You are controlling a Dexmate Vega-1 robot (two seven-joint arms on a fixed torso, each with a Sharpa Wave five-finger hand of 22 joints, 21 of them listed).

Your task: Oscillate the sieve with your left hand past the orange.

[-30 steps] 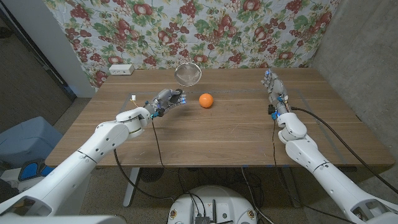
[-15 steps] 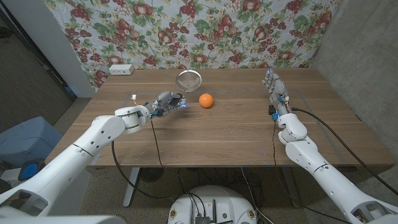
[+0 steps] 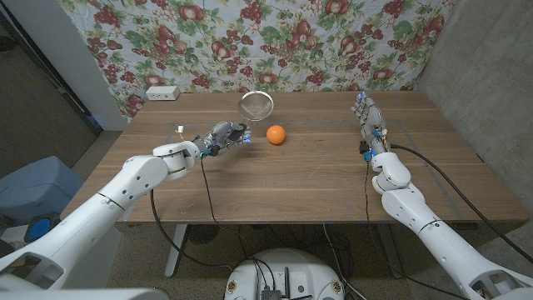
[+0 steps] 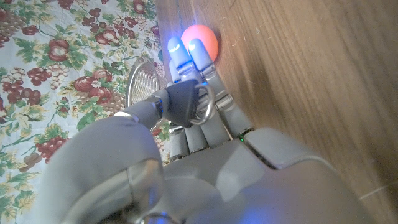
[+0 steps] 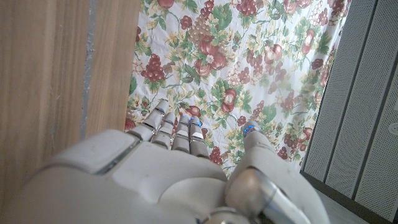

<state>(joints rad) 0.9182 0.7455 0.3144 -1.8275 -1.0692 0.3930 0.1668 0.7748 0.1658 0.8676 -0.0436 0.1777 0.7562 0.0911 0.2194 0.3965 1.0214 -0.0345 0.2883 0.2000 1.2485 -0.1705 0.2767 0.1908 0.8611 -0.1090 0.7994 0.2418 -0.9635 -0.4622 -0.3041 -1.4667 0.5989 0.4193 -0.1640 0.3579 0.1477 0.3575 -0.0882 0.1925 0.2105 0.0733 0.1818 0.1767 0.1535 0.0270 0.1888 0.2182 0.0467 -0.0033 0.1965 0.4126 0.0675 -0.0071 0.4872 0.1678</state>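
Surface (image 3: 316, 179) carries everything but the sieve; we're mid-task by our read. The grasp is done: our left hand (image 3: 223, 138) has its fingers closed round the sieve's handle, and the left wrist view shows the handle's wire loop (image 4: 204, 106) pinched under the thumb against the fingers (image 4: 186, 59). The sieve (image 3: 256, 105) sits beyond the thumb side, lifted off the surface as far as we can tell. What's left is the swinging itself, side to side past the orange (image 3: 276, 133); one frame can't tell us how many passes are in.

Right hand (image 3: 366, 115) is well apart from all this, standing on its edge with fingers straight and together, holding nothing.

Sieve long axis runs across our fingers out past the thumb side, away from the robot and slightly toward the right arm's side. Bowl end leads, handle end sits in the hand. Rim looks tilted toward the camera; mesh visible.

Orange sits just beside the left fingertips on the right arm's side, nearer us than the bowl, not touching either.
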